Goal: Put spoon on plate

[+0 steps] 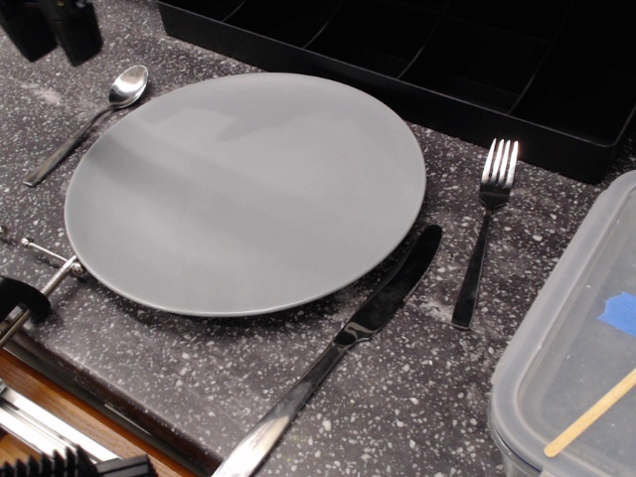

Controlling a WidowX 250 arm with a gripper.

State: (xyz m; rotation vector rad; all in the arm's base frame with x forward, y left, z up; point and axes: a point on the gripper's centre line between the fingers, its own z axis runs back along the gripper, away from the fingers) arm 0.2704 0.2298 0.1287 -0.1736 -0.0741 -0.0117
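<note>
The spoon [91,116] lies on the dark speckled counter just left of the plate, bowl toward the back, handle pointing to the front left. The grey plate [248,189] sits in the middle, with nothing on it. My gripper [50,28] is at the top left corner, behind the spoon's bowl and apart from it. Only its two black fingertips [76,30] show. They stand apart with nothing between them.
A table knife [343,343] lies at the plate's front right edge. A fork [485,229] lies to the right of it. A black compartment tray [447,60] runs along the back. A clear plastic container [576,338] stands at the right. The counter's wooden edge [60,397] is at front left.
</note>
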